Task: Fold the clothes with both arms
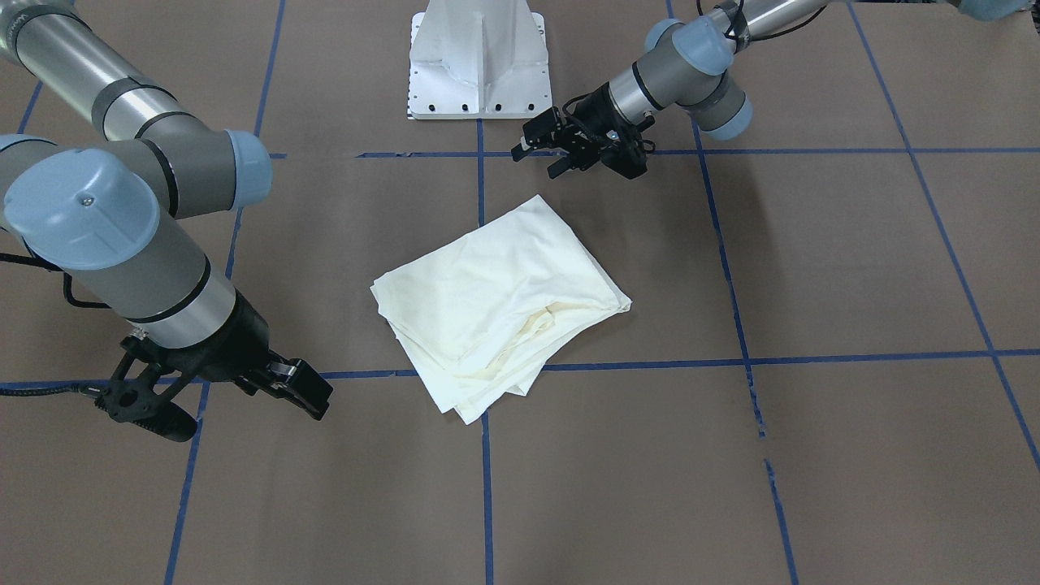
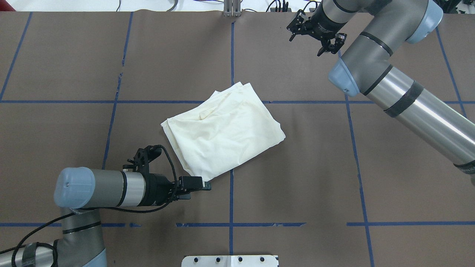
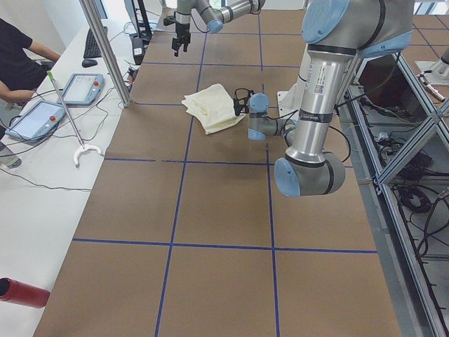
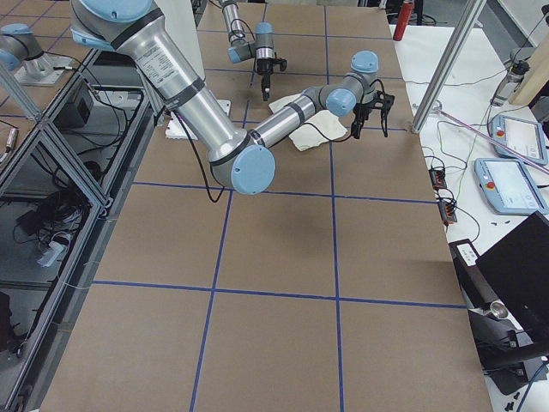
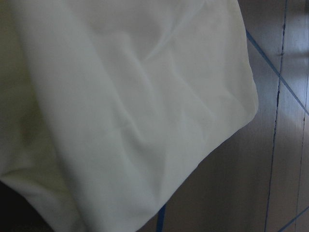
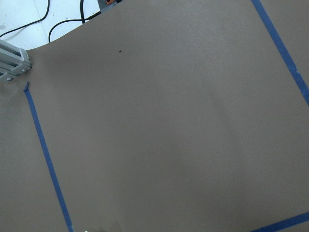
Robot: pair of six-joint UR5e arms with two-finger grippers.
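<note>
Left pincer (image 2: pixel 202 184) appears spread, empty, just beside the shirt's (image 2: pixel 222 133) near corner. Right pincer (image 2: pixel 315 35) spread, empty, well apart at the far edge. Shirt lies mid-counter (image 2: pixel 297 167) in a compact layered fold (plain side up). Folding looks essentially finished; perhaps tidying left.
</note>
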